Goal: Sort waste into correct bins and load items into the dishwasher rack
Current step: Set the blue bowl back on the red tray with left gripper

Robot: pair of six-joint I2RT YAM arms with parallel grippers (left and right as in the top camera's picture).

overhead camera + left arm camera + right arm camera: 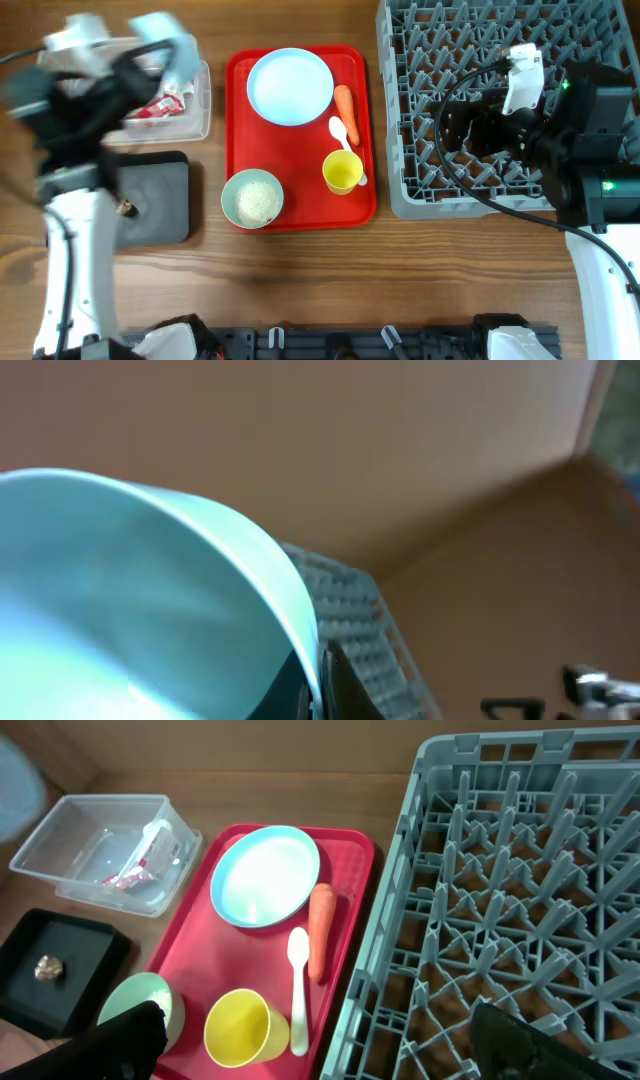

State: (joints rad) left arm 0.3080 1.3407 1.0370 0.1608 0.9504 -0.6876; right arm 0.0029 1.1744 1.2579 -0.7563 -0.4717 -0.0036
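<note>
The counter (300, 290) is brown wood, its grain running left to right. Four things lie directly on it. A red tray (300, 165) sits in the middle, its long sides running from the far edge toward the near one. The grey rack (420, 190) fills the far right corner, its left wall just beside the red tray's right rim. Toward the left edge a clear tub (198, 115) lies at the far side, partly hidden from above. A black tray (160, 205) lies just nearer than it, apart from the red tray. A black rail (350, 342) runs along the near edge.
</note>
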